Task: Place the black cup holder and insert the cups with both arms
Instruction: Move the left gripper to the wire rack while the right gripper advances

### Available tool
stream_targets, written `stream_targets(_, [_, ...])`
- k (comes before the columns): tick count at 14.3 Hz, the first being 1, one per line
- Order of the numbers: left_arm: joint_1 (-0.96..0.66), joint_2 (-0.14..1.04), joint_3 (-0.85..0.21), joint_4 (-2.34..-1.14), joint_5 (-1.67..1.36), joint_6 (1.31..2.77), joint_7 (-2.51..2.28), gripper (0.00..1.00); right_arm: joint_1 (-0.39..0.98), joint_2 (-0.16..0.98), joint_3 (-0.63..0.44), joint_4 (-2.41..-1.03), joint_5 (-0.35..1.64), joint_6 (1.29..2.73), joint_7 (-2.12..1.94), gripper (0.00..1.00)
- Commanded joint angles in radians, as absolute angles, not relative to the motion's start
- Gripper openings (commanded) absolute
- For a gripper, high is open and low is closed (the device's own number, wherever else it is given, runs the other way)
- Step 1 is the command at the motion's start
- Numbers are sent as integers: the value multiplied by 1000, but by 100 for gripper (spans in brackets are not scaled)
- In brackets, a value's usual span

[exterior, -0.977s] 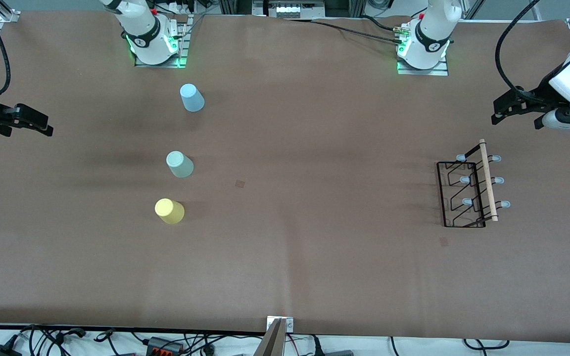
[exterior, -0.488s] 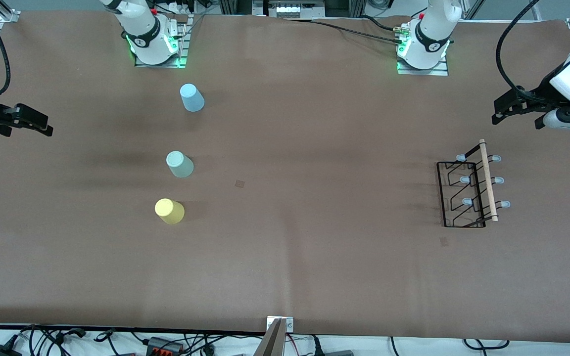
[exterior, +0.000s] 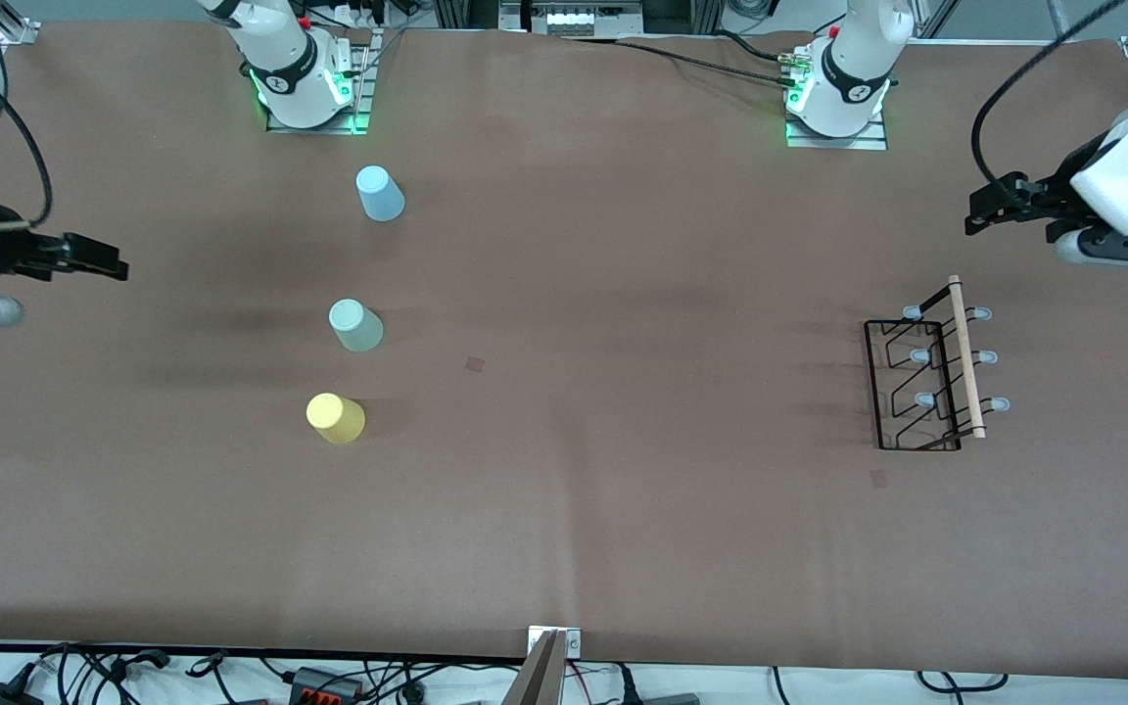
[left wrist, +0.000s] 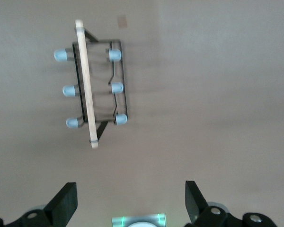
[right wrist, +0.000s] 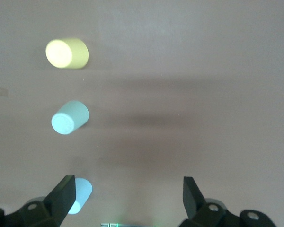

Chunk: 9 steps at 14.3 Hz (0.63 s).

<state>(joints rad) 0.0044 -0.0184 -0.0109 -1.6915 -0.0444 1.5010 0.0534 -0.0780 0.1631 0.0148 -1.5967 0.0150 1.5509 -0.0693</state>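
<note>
Evidently, my left gripper [left wrist: 128, 201] hung spread over bare table near the black wire cup holder [exterior: 928, 372], my right gripper [right wrist: 125, 196] likewise gaped near three upturned plastic cups [exterior: 357, 324], both empty, each opened fully.

Three upturned cups, pale blue [exterior: 380, 193], mint [exterior: 355, 325] and yellow [exterior: 335, 418], stand toward the right arm's end of the brown table [exterior: 623, 529]. The black cup holder [exterior: 924, 382] sits toward the left arm's end.
</note>
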Motion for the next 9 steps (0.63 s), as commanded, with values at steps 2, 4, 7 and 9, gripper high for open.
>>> stream_targets(2, [9, 40, -8, -1621, -43, 1440, 61, 100, -83, 169, 21, -1601, 8, 1503, -26, 100])
stream_targets(4, [24, 77, -6, -1611, -43, 1437, 78, 100, -75, 161, 23, -1612, 6, 1496, -5, 100])
stream_targets(7, [57, 94, -8, -1623, -34, 1448, 138, 100, -78, 160, 23, -1629, 8, 1493, -6, 100])
stream_targets(9, [57, 94, -15, -1675, 49, 1552, 135, 100, -83, 160, 23, -1640, 6, 1486, -26, 100])
